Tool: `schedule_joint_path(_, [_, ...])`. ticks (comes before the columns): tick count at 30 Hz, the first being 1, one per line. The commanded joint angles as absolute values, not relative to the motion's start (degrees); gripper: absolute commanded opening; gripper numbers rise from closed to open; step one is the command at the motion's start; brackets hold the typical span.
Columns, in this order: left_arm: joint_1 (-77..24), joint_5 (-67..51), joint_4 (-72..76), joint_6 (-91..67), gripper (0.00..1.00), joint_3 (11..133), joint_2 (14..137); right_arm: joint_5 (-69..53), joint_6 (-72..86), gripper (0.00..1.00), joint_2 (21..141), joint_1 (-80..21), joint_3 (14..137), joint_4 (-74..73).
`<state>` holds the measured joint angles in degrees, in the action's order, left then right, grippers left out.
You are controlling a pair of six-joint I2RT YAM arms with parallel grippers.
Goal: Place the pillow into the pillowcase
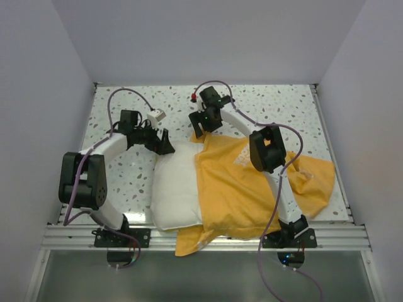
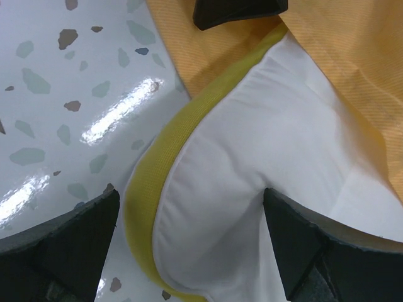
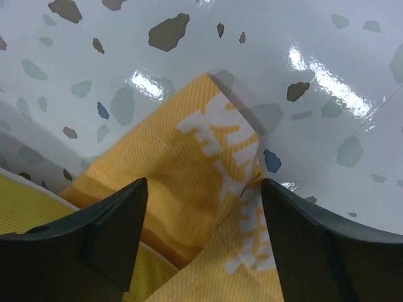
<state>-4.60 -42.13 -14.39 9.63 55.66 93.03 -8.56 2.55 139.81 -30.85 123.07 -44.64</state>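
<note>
The cream-white pillow [image 1: 173, 189] lies on the table, its right part under the orange-yellow pillowcase [image 1: 242, 189]. My left gripper [image 1: 165, 143] stands open at the pillow's far left corner. In the left wrist view that plump white corner [image 2: 252, 157] with its yellow-green strip [image 2: 148, 189] sits between the spread fingers [image 2: 69, 245]. My right gripper [image 1: 200, 126] is open over the pillowcase's far corner. The right wrist view has the orange cloth with white lettering [image 3: 189, 163] lying loose between its fingers [image 3: 315, 251], and the pillow's yellow strip [image 3: 25, 211] at lower left.
The speckled table [image 1: 126, 170] is walled in white on three sides, with a metal rail [image 1: 208, 238] along the near edge. Part of the pillowcase [image 1: 315, 182] spreads toward the right edge. A dark finger of the right gripper [image 2: 236, 12] shows at the top of the left wrist view.
</note>
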Motion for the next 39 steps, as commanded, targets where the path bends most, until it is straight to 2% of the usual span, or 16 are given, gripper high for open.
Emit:
schedule_joint_path(1, [-7.5,-42.5,-9.6,9.5,1.0,56.3,95.8,-10.6,4.2,0.73,138.5,-30.8,122.9,-43.2])
schedule_joint_path(3, [-8.4,-43.5,-9.7,8.0,1.0,56.6,99.0,-15.5,4.7,0.58,139.2,-30.8,121.8,-42.8])
schedule_joint_path(4, [-9.0,-44.7,-9.3,7.3,1.0,56.7,100.1,-18.0,5.0,0.42,139.6,-30.8,121.6,-42.5])
schedule_joint_path(5, [-9.1,-47.5,-8.9,5.3,1.0,56.3,101.0,-23.2,5.8,0.07,139.7,-30.8,121.4,-42.2])
schedule_joint_path(6, [-9.4,-49.3,-8.3,4.3,0.97,56.1,102.7,-25.2,6.9,0.0,139.2,-30.8,120.5,-41.3])
schedule_joint_path(9, [-10.4,-58.3,-4.3,0.5,0.64,54.7,104.3,-35.1,13.3,0.0,135.5,-30.8,117.8,-32.0])
schedule_joint_path(10, [-10.6,-63.1,1.7,-2.2,0.38,52.8,104.1,-37.1,15.8,0.0,134.2,-31.0,117.1,-29.4])
schedule_joint_path(13, [-11.1,-67.7,19.7,-13.7,0.03,47.2,100.3,-40.9,23.0,0.0,129.6,-32.3,117.9,-23.2])
schedule_joint_path(14, [-11.2,-68.5,25.3,-23.2,0.0,45.8,99.2,-41.3,24.7,0.0,127.5,-33.4,118.6,-22.5])
schedule_joint_path(22, [-16.1,-63.7,90.0,-74.5,0.0,38.0,102.1,-36.9,31.1,0.0,123.3,-42.6,126.2,-18.4])
schedule_joint_path(24, [-16.6,-60.7,97.3,-83.8,0.0,37.8,105.2,-35.1,31.6,0.0,123.1,-43.9,128.3,-18.5])
schedule_joint_path(35, [-10.5,-50.5,85.1,-70.7,0.05,33.0,105.5,-25.7,30.1,0.0,126.2,-45.5,128.6,-16.6])
schedule_joint_path(36, [-8.3,-50.4,80.6,-68.8,0.14,32.5,105.4,-25.1,29.3,0.07,127.0,-45.2,128.8,-17.7])
schedule_joint_path(37, [-7.4,-50.8,78.9,-67.3,0.24,32.2,105.2,-24.9,28.3,0.25,127.5,-44.4,128.6,-18.4])
schedule_joint_path(38, [-6.6,-51.4,77.6,-64.1,0.33,31.8,104.8,-24.7,26.2,0.57,128.0,-43.9,128.1,-19.0])
schedule_joint_path(39, [-5.7,-52.5,73.5,-62.0,0.42,31.6,104.2,-23.2,25.1,0.71,127.9,-43.3,127.8,-21.3])
